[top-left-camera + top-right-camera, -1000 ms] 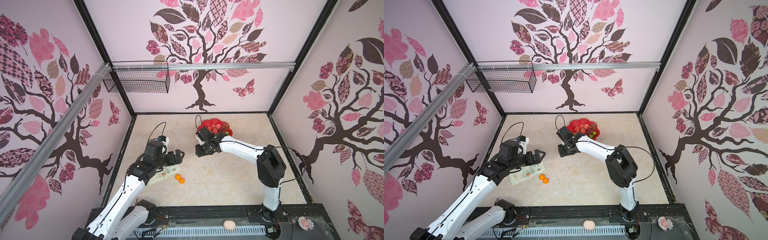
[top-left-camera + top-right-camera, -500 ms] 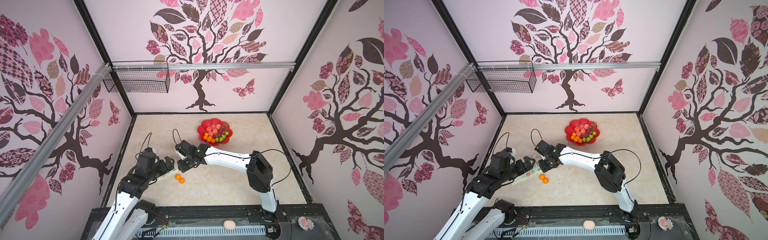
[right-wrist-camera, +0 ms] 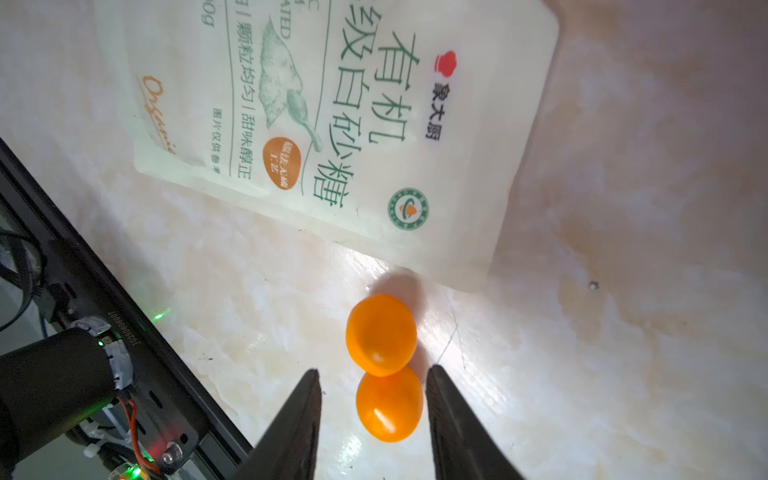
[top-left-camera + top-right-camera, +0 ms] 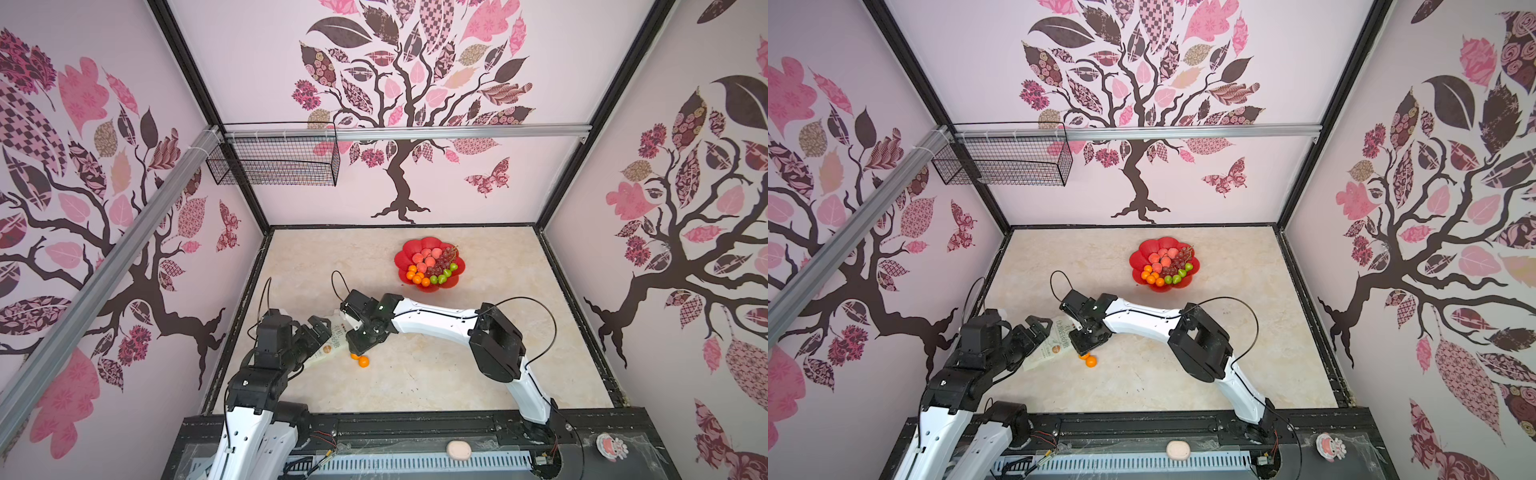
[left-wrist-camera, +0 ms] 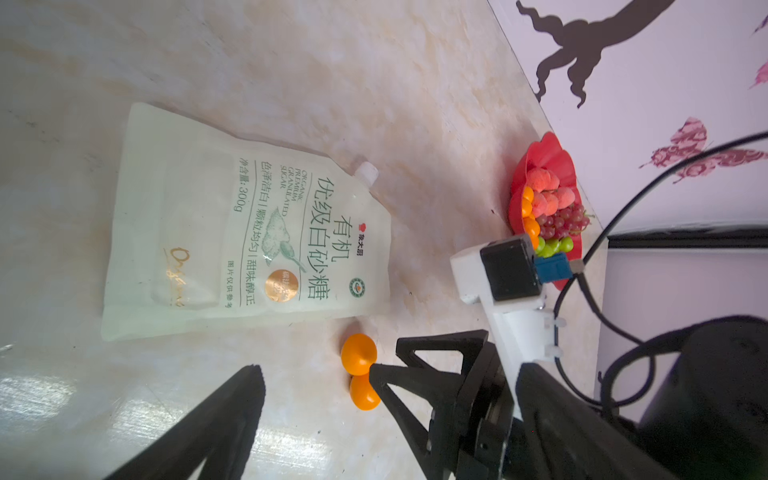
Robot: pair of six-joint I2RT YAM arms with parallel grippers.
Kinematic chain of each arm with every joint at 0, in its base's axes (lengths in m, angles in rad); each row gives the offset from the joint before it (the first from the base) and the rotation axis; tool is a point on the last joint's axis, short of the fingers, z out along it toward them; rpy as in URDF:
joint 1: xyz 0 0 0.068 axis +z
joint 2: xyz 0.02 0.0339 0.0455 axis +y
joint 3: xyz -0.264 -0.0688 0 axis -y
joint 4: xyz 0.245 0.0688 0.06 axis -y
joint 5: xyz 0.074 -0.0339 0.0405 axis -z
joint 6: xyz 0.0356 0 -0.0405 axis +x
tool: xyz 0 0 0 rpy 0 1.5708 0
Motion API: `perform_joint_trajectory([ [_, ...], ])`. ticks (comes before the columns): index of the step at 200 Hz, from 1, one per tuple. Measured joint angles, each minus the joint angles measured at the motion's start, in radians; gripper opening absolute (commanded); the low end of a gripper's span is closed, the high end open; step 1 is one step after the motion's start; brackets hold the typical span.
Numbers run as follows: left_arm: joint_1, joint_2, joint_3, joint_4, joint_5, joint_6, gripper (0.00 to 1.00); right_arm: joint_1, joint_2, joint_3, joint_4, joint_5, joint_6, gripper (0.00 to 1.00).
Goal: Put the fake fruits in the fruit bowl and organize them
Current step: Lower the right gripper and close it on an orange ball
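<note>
Well, a flat white printed plastic pouch with a small spout lies on the pale marbled bench. Two small round orange plastic fruits sit just beside one of its corners, touching each other, so the pouch crowds them on that side. Far back and well apart from them, the shallow glossy red flower-shaped plastic bowl holds pink peaches, a purple-red grape bunch, more oranges and green pears. A black wire basket hangs from the rail on the back wall, off to the left.

The right claw has its jaws partly apart, still above the two orange fruits. Both fingers are still clear of the fruits, so neither fruit is clamped. In the left wrist view a fingertip shows in front of where the two fruits meet, though without contact. The left claw hangs over the pouch's near end, jaws wide apart and holding nothing.

The right arm reaches across the middle to the left half of the bench. Its forearm is stretched low and nearly level, and its wrist is bent so the claw points down at the fruits. The left arm is folded close to its base, its claw aimed at the pouch.
</note>
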Motion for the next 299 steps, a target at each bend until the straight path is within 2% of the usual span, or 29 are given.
perform_joint_trajectory([
  [55, 0.026, 0.003, -0.013, 0.008, 0.062, -0.003, 0.98, 0.004, 0.049, 0.043, -0.023, -0.021, -0.008, 0.46],
  [198, 0.028, 0.021, -0.014, 0.034, 0.076, -0.001, 0.98, 0.004, 0.111, 0.074, -0.047, -0.024, -0.018, 0.45],
  [299, 0.028, 0.043, -0.014, 0.055, 0.076, 0.043, 0.98, 0.003, 0.124, 0.099, -0.058, -0.008, -0.031, 0.38],
])
